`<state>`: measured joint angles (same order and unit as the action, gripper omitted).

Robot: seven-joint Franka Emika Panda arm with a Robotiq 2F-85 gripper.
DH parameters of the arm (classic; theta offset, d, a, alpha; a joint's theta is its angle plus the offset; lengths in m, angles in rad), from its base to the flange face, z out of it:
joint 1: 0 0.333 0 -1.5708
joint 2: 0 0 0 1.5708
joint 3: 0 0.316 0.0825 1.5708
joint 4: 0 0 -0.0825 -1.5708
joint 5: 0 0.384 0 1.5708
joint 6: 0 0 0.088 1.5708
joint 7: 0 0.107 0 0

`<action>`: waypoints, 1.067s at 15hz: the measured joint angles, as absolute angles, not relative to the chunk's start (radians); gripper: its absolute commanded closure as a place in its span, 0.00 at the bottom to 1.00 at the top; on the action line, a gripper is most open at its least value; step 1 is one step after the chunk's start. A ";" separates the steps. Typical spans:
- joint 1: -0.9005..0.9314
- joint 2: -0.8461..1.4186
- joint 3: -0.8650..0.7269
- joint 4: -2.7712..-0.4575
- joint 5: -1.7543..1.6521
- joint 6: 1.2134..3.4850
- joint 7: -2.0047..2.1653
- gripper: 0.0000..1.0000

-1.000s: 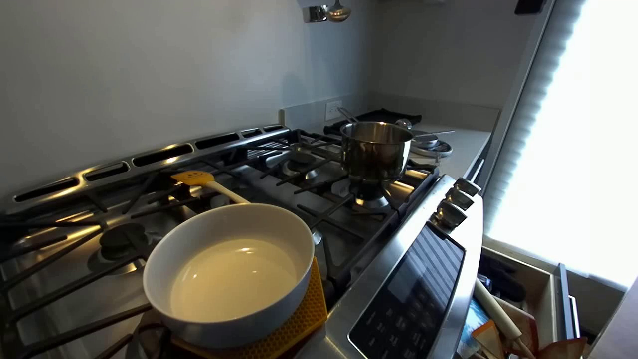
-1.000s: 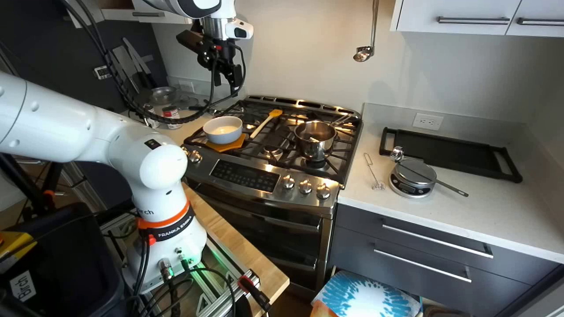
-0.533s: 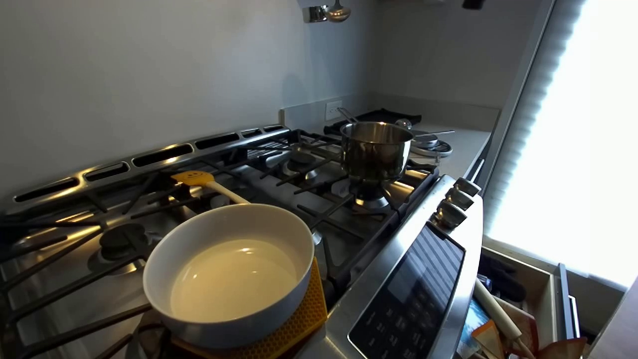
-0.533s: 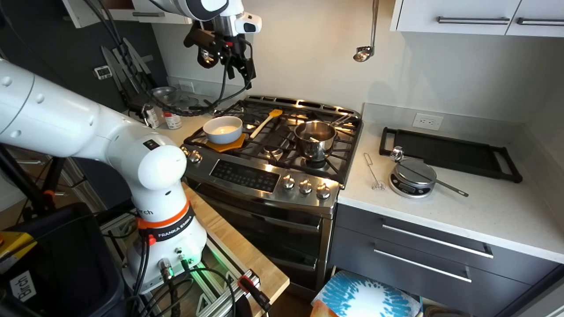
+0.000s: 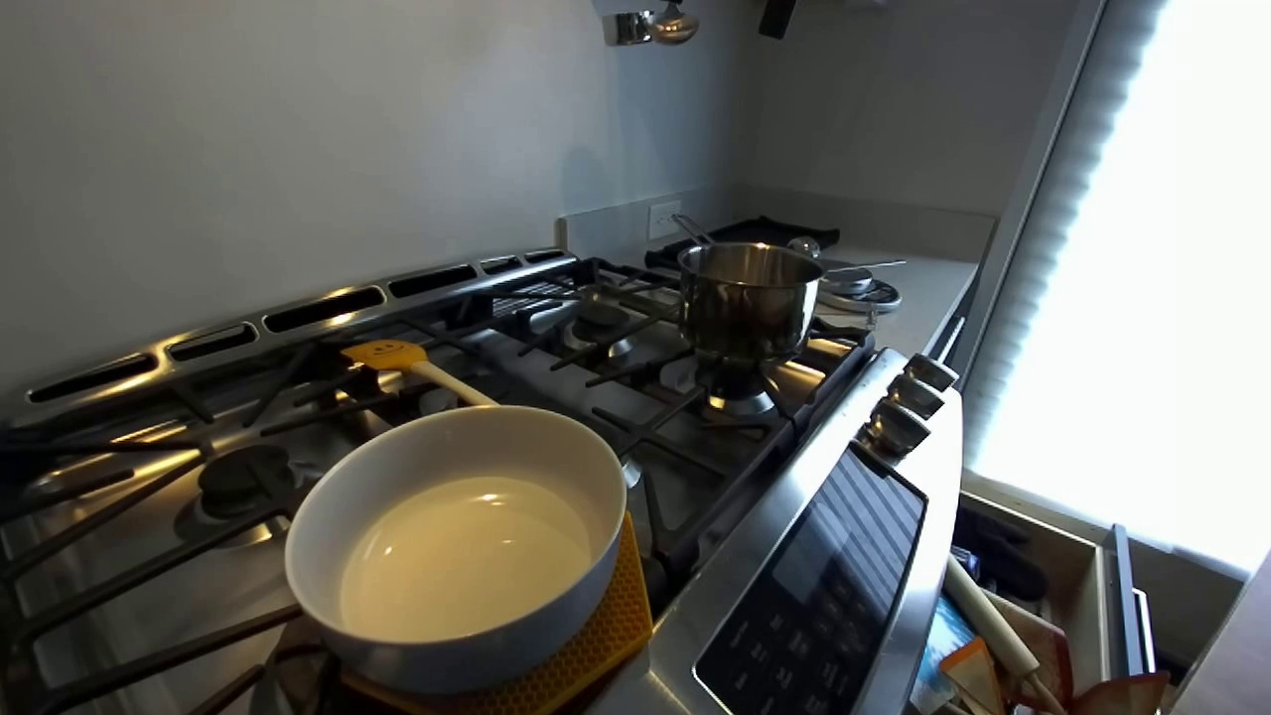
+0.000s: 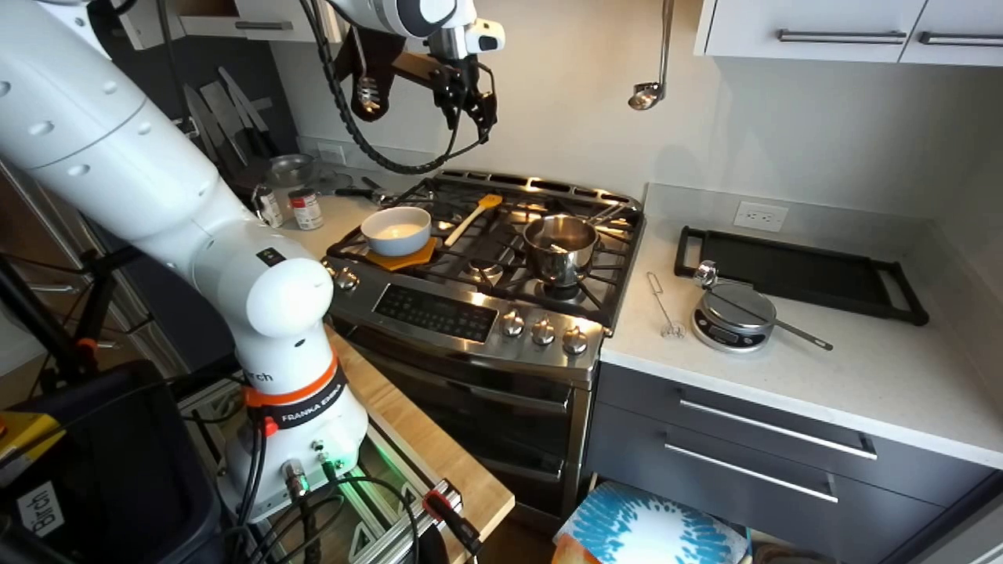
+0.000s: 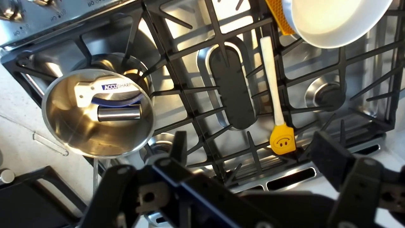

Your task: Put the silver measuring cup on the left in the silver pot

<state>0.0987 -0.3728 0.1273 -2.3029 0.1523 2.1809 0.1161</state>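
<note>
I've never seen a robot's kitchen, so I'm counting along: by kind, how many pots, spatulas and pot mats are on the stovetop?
Pots: 2 (silver pot, pale pot)
Spatulas: 1 (yellow-headed spatula)
Pot mats: 1 (yellow mat, under the pale pot)
Total: 4

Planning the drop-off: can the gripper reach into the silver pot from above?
Likely yes: the gripper is open above the stove, and the silver pot stands uncovered, though off to one side. The white AccuSharp tool inside may limit depth.

Silver pot (image 5: 750, 318), yellow trivet (image 5: 608, 628), seemingly honeycomb-patterned
</note>
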 measured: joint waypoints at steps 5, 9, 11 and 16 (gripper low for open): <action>0.098 -0.369 0.127 -2.296 0.150 2.179 0.116 0.00; 0.145 -0.353 0.135 -2.293 0.199 2.226 0.049 0.00; 0.204 -0.310 0.150 -2.278 0.259 2.257 -0.011 0.00; 0.321 -0.089 0.239 -2.158 0.320 2.321 -0.131 0.00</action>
